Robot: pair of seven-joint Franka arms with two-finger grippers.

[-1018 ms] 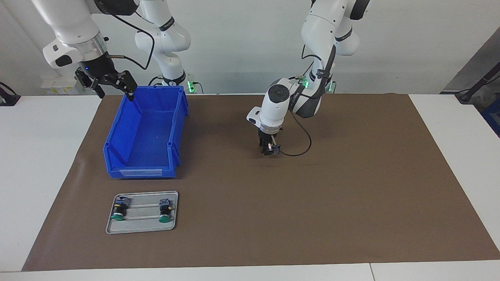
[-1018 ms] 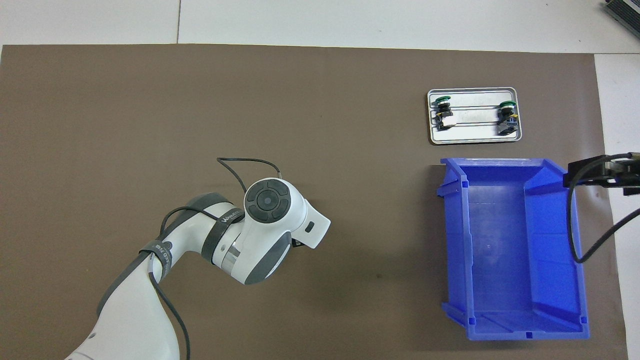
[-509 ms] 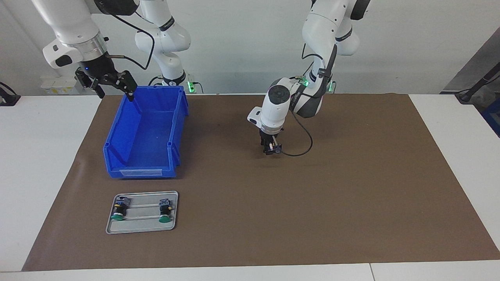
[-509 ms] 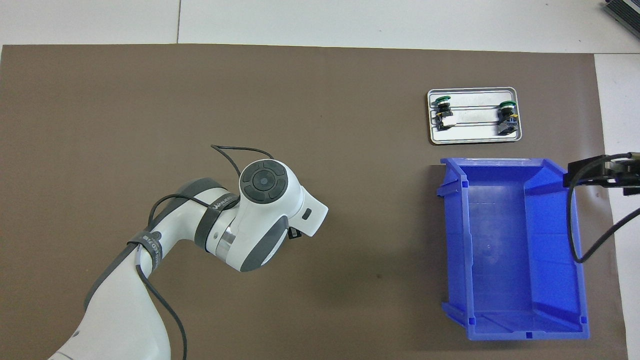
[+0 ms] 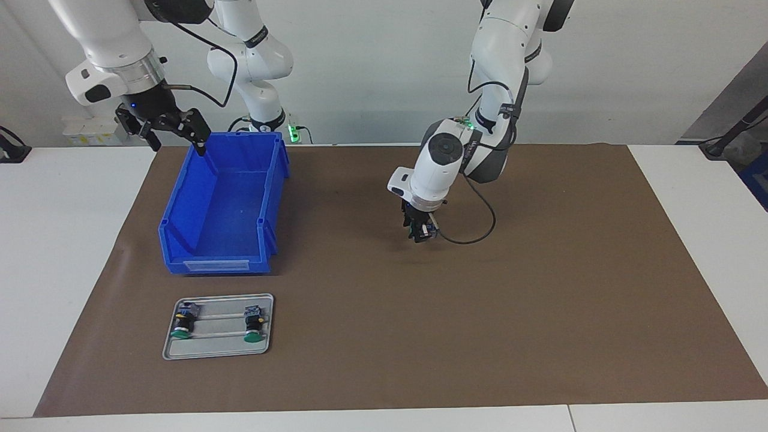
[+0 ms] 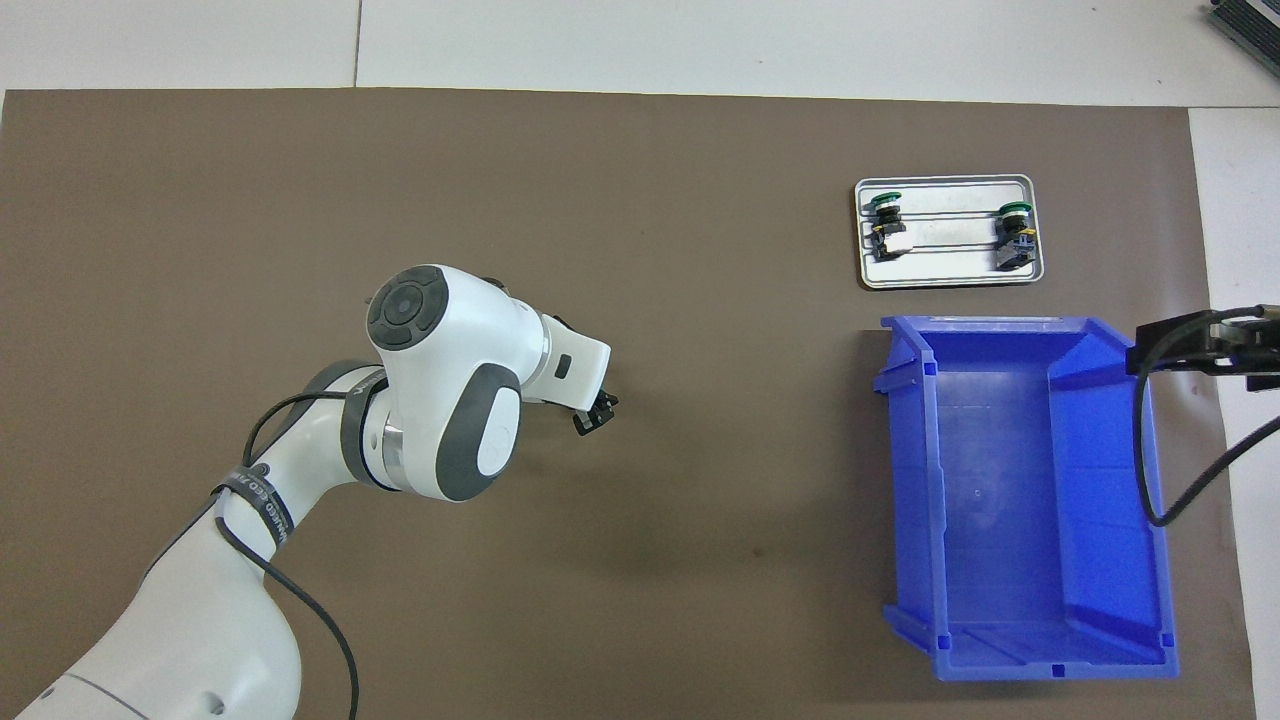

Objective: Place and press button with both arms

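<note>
The left tool (image 5: pixel 421 233) hangs low over the middle of the brown mat (image 5: pixel 540 312), clenched on the button (image 5: pixel 425 230), a small dark piece between its fingertips; how the button's long axis lies cannot be told. The right tool (image 5: pixel 171 127), jaws spread and holding nothing, waits over the blue bin (image 5: pixel 180 216) at its own end of the desk (image 5: pixel 60 240), so the left is far closer to the button

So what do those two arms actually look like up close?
Both arms are glossy white, rounded segments with dark grey joints and a silver ring at the wrist. A thin black cable trails along each. The left gripper and right gripper are black.
</note>
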